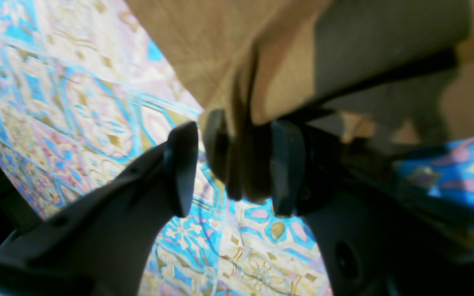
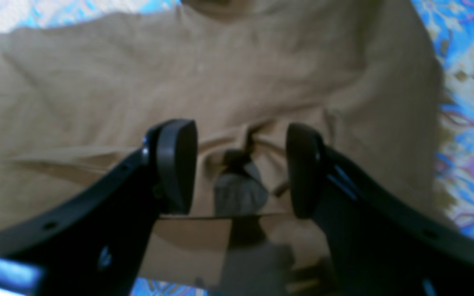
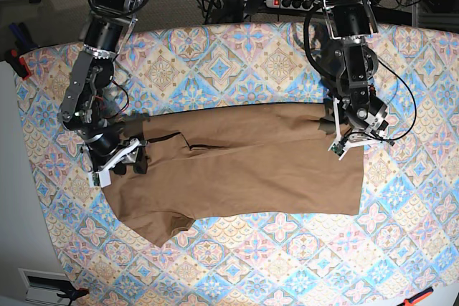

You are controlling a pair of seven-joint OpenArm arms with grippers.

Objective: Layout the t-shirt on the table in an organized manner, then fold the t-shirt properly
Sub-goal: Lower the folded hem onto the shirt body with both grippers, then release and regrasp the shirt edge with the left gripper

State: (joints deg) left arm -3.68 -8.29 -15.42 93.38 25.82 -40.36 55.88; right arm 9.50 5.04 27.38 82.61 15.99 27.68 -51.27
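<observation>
The tan-brown t-shirt (image 3: 244, 170) lies flat and folded lengthwise across the middle of the table (image 3: 215, 55). My right gripper (image 3: 128, 157) stands at the shirt's left end. In the right wrist view its jaws (image 2: 239, 166) are open just above the shirt (image 2: 220, 82), over a small puckered wrinkle. My left gripper (image 3: 351, 141) sits at the shirt's upper right edge. In the left wrist view it (image 1: 235, 168) is open, with the shirt's edge (image 1: 204, 41) and dark shadows just beyond the fingertips (image 1: 181, 168). Nothing is held.
A power strip (image 3: 290, 1) and cables lie behind the table's far edge. A red-handled tool (image 3: 18, 62) sits off the left edge and an orange clamp (image 3: 419, 297) at the bottom right corner. Patterned cloth (image 1: 76, 102) surrounds the shirt.
</observation>
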